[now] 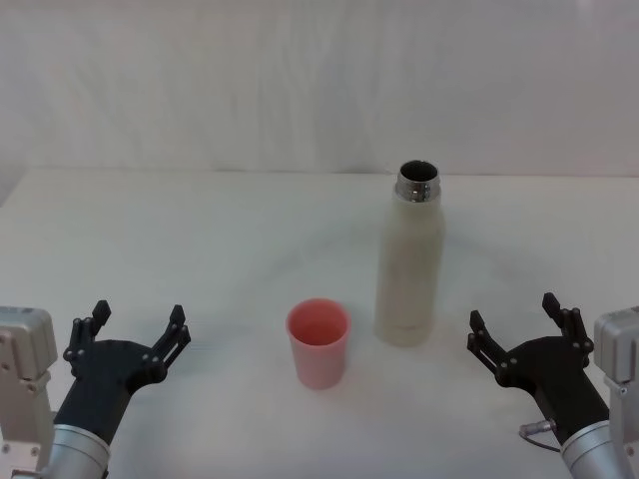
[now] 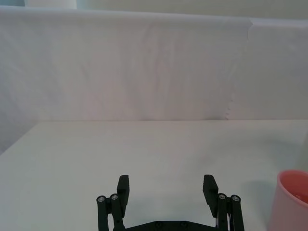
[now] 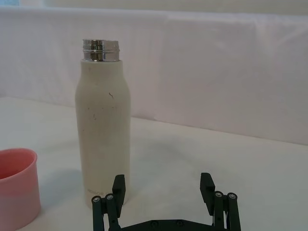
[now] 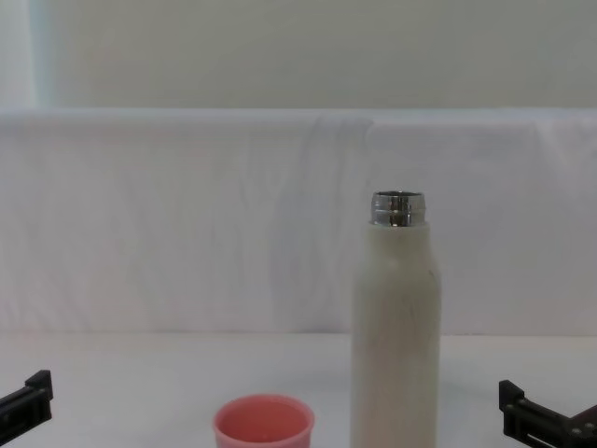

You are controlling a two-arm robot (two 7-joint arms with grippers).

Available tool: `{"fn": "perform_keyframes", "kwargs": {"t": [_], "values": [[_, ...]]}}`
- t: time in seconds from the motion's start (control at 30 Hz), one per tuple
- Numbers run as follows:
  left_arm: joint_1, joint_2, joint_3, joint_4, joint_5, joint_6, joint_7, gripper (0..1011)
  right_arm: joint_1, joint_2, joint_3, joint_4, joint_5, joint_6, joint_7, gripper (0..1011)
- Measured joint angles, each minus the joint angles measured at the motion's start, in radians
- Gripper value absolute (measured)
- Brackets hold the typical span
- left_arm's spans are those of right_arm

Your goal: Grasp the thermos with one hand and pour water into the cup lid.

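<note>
Thermos (image 1: 410,261) upright beside cup lid (image 1: 319,342) — between both grippers, right gripper (image 1: 512,330) and left gripper (image 1: 136,327) fingers spread, empty

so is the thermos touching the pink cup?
Apart. The head view shows bare table between the thermos and the cup lid.

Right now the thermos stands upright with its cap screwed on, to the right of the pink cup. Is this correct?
Not quite: the thermos has no cap on; the head view shows its steel neck open. It does stand upright, to the right of the pink cup.
</note>
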Motion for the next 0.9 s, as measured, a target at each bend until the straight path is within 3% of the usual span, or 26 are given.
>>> {"fn": "perform_keyframes", "kwargs": {"t": [0.9], "values": [[0.0,0.0,0.0,0.0,0.0,0.0,0.0,1001,0.0,0.0,0.0,0.0,0.0,0.0,0.0,1000]]}}
